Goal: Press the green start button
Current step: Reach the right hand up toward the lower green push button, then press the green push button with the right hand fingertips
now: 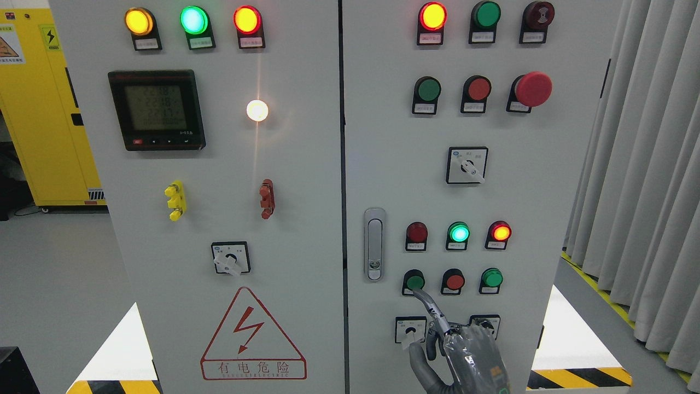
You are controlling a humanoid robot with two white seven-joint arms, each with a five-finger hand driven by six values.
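At the cabinet's lower right, the right hand [465,350] fingers [426,303] (index extended, rest curled) touch the green button [415,282].

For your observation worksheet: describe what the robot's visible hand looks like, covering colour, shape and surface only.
Only one hand shows, at the bottom edge. It is dark grey with slim, jointed fingers, and the back is wrapped in glossy, crinkled clear film. Small orange markings sit low on it, too small to read.

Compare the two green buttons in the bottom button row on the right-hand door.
The left green button has the right hand's extended index fingertip at its lower edge; the right green button stands untouched. The left green button looks darker and flatter, while the right green button looks brighter and more domed. The left one sits left of the red button, the right one on its other side. Both are round, on black collars with small labels.
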